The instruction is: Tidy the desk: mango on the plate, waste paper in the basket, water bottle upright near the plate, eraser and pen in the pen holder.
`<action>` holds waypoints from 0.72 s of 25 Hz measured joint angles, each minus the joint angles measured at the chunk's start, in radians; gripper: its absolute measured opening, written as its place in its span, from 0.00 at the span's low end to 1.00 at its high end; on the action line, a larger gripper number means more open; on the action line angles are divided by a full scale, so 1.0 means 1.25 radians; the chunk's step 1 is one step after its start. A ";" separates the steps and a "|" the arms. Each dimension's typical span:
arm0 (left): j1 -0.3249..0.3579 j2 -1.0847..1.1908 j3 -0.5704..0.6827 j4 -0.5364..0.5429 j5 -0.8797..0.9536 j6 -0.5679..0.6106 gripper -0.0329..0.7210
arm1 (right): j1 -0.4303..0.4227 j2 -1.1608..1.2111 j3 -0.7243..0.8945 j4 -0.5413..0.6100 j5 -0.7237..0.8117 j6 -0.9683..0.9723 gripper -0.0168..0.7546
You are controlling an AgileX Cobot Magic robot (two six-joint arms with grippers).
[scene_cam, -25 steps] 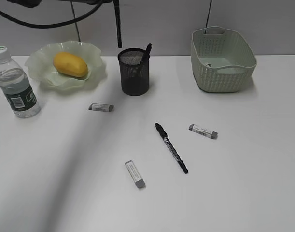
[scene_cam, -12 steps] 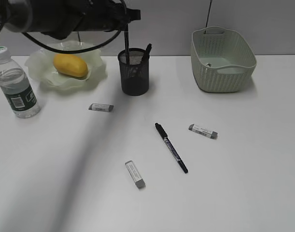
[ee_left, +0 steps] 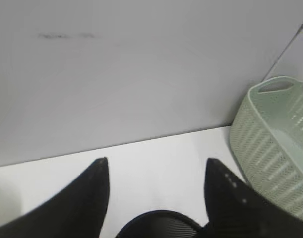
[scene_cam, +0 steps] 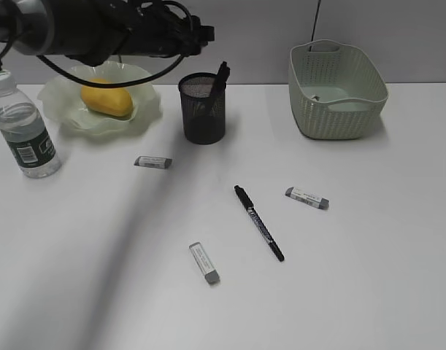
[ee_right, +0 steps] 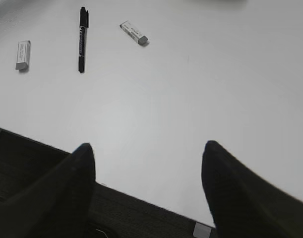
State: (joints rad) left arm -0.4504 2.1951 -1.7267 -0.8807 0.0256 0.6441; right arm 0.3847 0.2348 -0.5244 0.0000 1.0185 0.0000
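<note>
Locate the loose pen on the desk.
In the exterior view, the pen lies flat on the desk, centre-right, between two erasers, in front of the pen holder.

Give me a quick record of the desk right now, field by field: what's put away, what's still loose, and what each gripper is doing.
mango: on the plate
water bottle: upright, left of the plate
pen holder: one dark pen already standing in it
loose pen: lying on the desk
loose erasers: three, at
basket: back right; contents unclear
left gripper: open, empty, above the pen holder
right gripper: open, empty, at the desk's near edge
</note>
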 joint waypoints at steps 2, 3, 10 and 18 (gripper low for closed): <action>0.000 -0.020 0.000 0.006 0.029 0.000 0.66 | 0.000 0.000 0.000 0.000 0.000 0.000 0.71; 0.000 -0.034 0.000 0.008 0.048 0.000 0.66 | 0.000 0.000 0.000 0.000 0.000 0.000 0.71; 0.007 -0.135 0.000 0.122 0.327 -0.016 0.66 | 0.000 0.000 0.000 0.000 0.000 0.000 0.71; 0.008 -0.230 0.000 0.520 0.696 -0.307 0.66 | 0.000 0.000 0.000 0.000 0.000 0.000 0.71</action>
State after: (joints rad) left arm -0.4407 1.9076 -1.7267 -0.2302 0.8954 0.2603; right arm 0.3847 0.2348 -0.5244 0.0000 1.0184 0.0000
